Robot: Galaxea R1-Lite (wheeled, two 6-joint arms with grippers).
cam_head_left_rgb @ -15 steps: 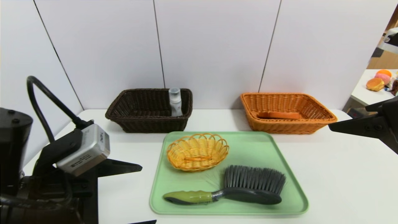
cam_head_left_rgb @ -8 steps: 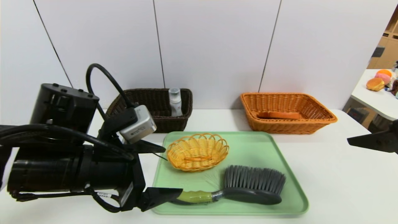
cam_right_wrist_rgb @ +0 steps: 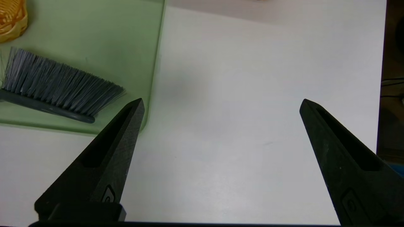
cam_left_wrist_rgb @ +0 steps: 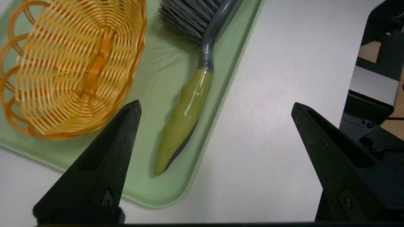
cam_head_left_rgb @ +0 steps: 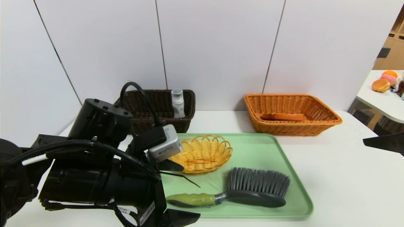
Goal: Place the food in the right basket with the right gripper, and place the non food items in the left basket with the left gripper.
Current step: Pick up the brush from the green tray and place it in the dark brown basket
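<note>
The grey-bristled brush with a green handle [cam_head_left_rgb: 233, 192] and the small yellow wicker bowl [cam_head_left_rgb: 201, 153] lay unsorted on the green tray [cam_head_left_rgb: 268, 151], the spread left gripper [cam_left_wrist_rgb: 214, 107] at the handle's nine o'clock, the right gripper [cam_right_wrist_rgb: 221, 104] spread, empty.

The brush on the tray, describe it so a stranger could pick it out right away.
Find the green tray mid-table. Along its near edge lies the brush, beside a small yellow wicker basket. Only the brush has grey bristles and an olive-green handle.
</note>
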